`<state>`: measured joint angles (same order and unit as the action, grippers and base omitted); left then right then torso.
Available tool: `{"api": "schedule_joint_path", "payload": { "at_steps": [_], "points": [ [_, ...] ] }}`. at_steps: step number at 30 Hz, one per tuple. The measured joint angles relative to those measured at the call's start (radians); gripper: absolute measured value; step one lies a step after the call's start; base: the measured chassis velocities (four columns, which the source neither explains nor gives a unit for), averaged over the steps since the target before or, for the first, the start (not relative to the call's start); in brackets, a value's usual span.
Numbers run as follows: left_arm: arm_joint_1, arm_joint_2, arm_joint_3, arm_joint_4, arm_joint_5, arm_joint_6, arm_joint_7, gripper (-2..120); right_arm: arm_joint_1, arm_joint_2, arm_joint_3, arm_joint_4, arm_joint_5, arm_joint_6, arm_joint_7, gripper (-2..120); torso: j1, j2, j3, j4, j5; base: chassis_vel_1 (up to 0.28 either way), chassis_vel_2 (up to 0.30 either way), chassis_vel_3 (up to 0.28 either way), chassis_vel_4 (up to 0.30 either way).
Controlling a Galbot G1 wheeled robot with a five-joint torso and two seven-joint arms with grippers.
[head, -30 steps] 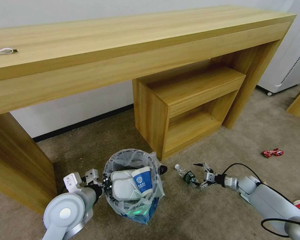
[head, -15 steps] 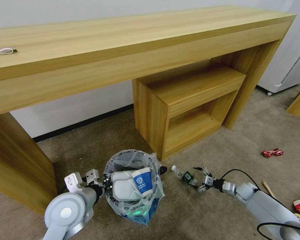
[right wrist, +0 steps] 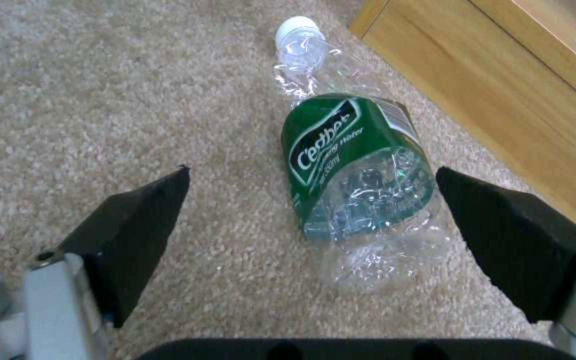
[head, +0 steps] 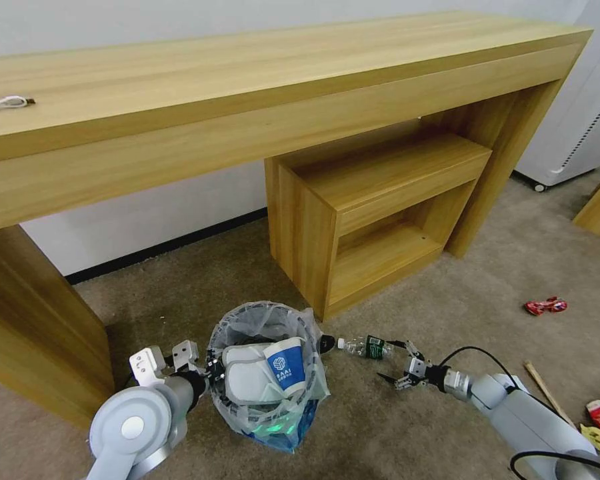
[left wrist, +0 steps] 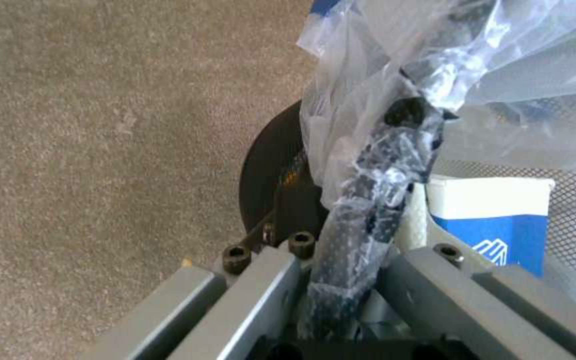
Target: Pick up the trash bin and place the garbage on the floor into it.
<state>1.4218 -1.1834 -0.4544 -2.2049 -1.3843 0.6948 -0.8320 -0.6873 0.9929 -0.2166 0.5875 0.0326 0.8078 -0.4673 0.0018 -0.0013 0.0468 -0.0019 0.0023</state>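
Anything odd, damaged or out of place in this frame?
The plastic bottle lies crushed on its side on the carpet between the right gripper's open fingers, not grasped. Left gripper clamps the trash bin rim. A red wrapper and wooden stick lie loose.

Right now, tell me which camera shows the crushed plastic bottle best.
The right wrist view: the crushed plastic bottle lies close on the carpet between the open fingers of the right gripper, green label and white cap plain. The head view shows it small, between the trash bin and that gripper.
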Motion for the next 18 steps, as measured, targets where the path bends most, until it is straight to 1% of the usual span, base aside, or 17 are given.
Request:
{"api": "schedule_joint_path", "payload": {
  "at_steps": [5, 18],
  "points": [
    [0.009, 0.002, -0.002, -0.010, 0.001, 0.000, 0.000, 0, 0.005, 0.007, 0.000, -0.022, -0.005, 0.000, 0.012, 87, 0.000, 0.000, 0.000, 0.0000, 0.0001, 0.000, 0.000, 0.000, 0.000],
    [0.021, -0.004, -0.008, -0.013, 0.009, 0.000, 0.006, 0, 0.033, 0.018, 0.001, -0.068, -0.012, 0.000, 0.029, 88, 0.000, 0.000, 0.000, 0.0001, -0.0001, 0.000, 0.000, 0.000, 0.000]
  ]
}}
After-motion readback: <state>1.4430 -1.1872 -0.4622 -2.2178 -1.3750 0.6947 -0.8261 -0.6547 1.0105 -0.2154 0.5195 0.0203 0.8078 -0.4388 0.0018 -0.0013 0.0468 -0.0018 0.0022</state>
